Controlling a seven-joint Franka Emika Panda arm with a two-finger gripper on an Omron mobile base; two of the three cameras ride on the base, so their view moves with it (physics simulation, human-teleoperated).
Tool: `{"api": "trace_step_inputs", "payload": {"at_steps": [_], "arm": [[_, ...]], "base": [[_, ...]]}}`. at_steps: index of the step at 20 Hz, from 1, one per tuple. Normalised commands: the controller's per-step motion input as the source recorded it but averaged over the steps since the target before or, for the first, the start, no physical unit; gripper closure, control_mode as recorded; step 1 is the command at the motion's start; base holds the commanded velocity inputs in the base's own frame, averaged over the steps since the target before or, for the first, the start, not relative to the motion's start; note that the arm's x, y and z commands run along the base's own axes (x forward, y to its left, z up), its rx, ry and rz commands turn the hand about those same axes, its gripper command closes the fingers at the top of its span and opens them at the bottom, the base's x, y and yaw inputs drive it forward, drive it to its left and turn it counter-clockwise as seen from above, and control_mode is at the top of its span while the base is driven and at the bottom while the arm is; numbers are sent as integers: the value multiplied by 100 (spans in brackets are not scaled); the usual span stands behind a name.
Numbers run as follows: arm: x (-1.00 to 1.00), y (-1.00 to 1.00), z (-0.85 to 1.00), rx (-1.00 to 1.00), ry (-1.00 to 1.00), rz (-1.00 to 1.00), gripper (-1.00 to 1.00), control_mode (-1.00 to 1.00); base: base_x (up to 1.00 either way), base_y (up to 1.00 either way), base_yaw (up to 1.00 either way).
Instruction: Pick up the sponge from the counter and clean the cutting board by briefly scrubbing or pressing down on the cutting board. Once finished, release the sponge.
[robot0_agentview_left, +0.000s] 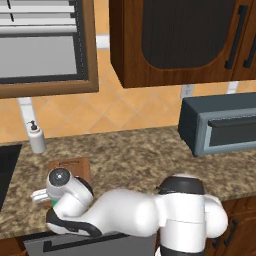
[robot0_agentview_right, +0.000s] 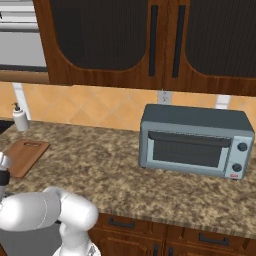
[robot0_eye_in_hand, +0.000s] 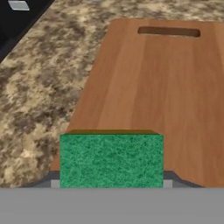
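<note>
One small rectangular sponge with a green scouring face and a thin yellow layer behind it (robot0_eye_in_hand: 111, 159) sits low in the hand view, square between the two gripper tips, whose grey ends show just at its lower left and lower right corners. The gripper (robot0_eye_in_hand: 111, 183) appears to be pinching the sponge from both sides, jaws held partly apart by its width; contact at the pads is hidden by the sponge itself, so the grip is judged probable rather than certain. Beyond the sponge lies the flat reddish-brown wooden cutting board (robot0_eye_in_hand: 162, 87), its narrow slot handle at the far short end. The sponge is over the board's near left corner; whether it touches the wood cannot be told. The board rests on the speckled brown-and-tan stone tabletop (robot0_eye_in_hand: 39, 87).

In the left base view the white arm bends low over the board (robot0_agentview_left: 75, 165), covering most of it. A small white soap dispenser with a dark pump (robot0_agentview_left: 36, 136) stands near the wall behind the board. A grey-blue toaster oven (robot0_agentview_right: 195, 142) stands well apart to the right, under dark wooden wall cabinets (robot0_agentview_right: 150, 45).
</note>
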Motion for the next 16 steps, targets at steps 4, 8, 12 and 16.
{"api": "trace_step_inputs", "payload": {"at_steps": [4, 8, 12, 16], "arm": [[4, 0, -48, 0, -7, 0, 100, -100], [14, 0, -17, 0, 0, 0, 100, -100], [17, 0, 0, 0, 10, 0, 100, -100], [16, 0, 0, 0, 9, 0, 100, -100]], "base": [[0, 0, 0], [0, 0, 0], [0, 0, 0], [0, 0, 0]]}}
